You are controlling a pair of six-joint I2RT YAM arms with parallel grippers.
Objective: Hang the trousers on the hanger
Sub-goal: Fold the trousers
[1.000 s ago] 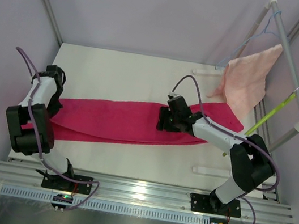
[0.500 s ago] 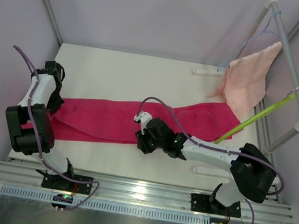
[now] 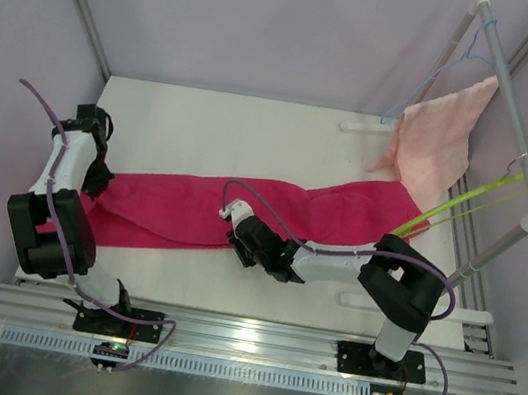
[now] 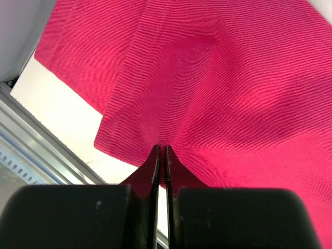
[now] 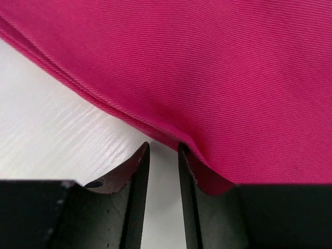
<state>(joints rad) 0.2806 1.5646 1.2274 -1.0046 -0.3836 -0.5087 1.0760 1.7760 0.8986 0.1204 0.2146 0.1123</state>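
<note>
left wrist view: the left gripper (image 4: 161,150) has its fingers pressed flat together, no daylight between them, and the tips are pinched on the hem of the trousers (image 4: 218,78), with the cloth puckering right at the tips. white table (image 4: 57,98) shows beside that corner.

over to the right wrist view: the right gripper (image 5: 163,148) sits low at the near hem, its fingers (image 5: 129,181) a narrow slit apart with bare table visible through the gap. pink cloth laps over the tip of one finger, but whether the hem is actually caught between them, i cannot tell.

from the top camera, the trousers lie as a long magenta band across the table, left end by the left arm, right end running up toward the rail (image 3: 517,108). the lime-green hanger (image 3: 467,194) hangs tilted off that rail, its low end down by the trousers' right end. a salmon towel (image 3: 442,136) drapes just behind it.
</note>
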